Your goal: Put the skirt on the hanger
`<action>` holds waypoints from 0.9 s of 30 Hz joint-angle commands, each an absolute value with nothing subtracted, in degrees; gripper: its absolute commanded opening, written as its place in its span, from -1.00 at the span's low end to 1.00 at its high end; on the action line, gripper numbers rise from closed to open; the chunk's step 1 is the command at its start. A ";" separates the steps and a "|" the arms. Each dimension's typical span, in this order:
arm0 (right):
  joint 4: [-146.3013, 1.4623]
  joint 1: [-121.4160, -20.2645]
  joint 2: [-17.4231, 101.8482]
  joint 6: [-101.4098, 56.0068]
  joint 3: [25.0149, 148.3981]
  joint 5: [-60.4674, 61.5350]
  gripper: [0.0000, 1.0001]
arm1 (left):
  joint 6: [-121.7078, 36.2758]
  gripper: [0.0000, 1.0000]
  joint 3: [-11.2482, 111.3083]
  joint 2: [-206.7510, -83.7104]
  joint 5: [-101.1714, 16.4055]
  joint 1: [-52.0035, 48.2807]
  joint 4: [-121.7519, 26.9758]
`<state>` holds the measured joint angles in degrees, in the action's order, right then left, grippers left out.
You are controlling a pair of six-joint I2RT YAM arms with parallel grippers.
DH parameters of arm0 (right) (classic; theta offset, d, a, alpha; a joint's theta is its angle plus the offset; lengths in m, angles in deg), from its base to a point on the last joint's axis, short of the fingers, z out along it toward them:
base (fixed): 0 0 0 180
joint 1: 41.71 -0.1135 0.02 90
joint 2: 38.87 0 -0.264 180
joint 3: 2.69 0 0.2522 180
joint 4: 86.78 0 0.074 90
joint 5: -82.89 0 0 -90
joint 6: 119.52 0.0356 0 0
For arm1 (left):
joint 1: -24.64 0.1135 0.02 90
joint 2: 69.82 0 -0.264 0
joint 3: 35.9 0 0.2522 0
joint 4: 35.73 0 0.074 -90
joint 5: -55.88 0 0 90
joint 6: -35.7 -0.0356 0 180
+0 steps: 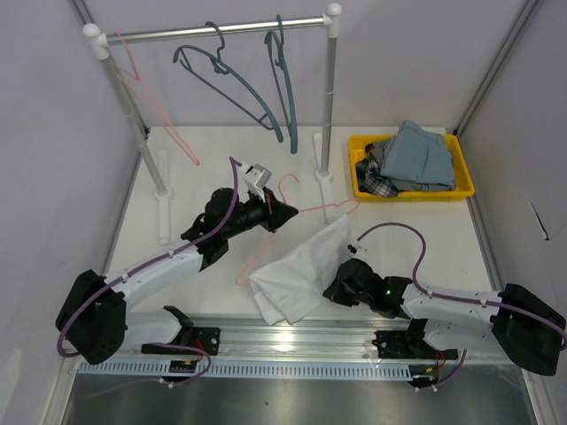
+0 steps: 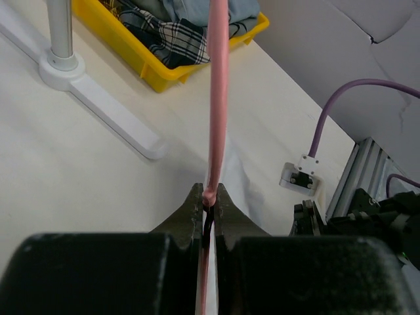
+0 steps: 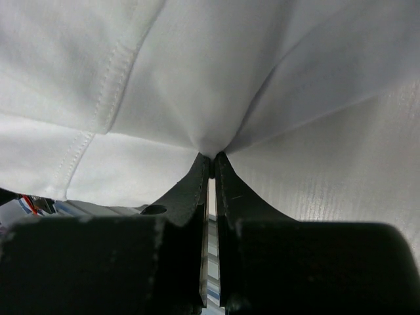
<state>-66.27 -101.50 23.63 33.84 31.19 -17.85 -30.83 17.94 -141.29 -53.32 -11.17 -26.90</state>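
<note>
Two grips: the left gripper [image 1: 289, 213] is clamped on the pink hanger [image 1: 323, 209], and the right gripper [image 1: 330, 285] pinches the white skirt [image 1: 297, 270]. The skirt hangs on the raised hanger, its near edge at the front rail [image 1: 292, 335]. Bare table runs right toward the yellow bin [image 1: 416, 195]. Only the wrist views show both jaws tight on wire and cloth

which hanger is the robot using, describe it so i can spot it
Come forward from the clothes rail at the back to the middle of the white table. A pink hanger is there with the white skirt on it, pinched in the left gripper. The other pink hanger and the blue hangers hang from the rail.
</note>
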 commanded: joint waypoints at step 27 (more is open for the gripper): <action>-57.03 -94.11 19.76 24.54 44.99 -18.01 0.50 | -35.66 -1.00 34.54 -121.16 -40.72 -18.52 -64.42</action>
